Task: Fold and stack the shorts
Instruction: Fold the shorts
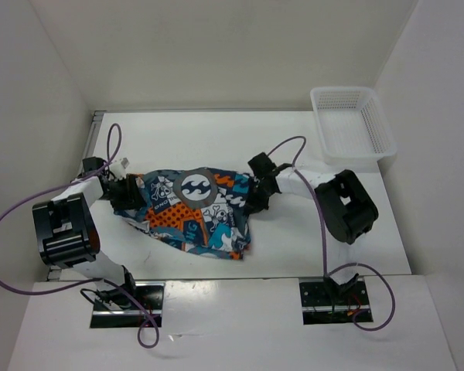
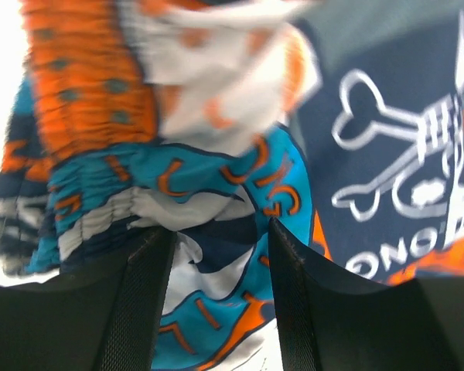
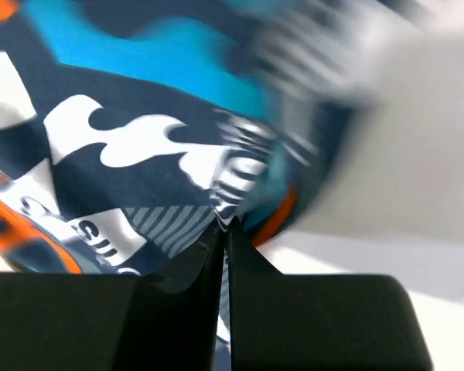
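Note:
The shorts [image 1: 195, 210] lie crumpled in the middle of the table, with a round wave logo on top and teal, orange and dark patches. My left gripper [image 1: 128, 193] is at their left edge. In the left wrist view its fingers [image 2: 143, 297] stand well apart, with teal and white fabric [image 2: 216, 255] lying between them. My right gripper [image 1: 257, 198] is at the shorts' right edge. In the right wrist view it [image 3: 224, 226] is closed, with a thin fold of the shorts [image 3: 139, 154] pinched between the fingertips.
A white mesh basket [image 1: 353, 122] stands at the back right of the table [image 1: 294, 239]. White walls enclose the table on the left, back and right. Purple cables loop from both arms near the front edge.

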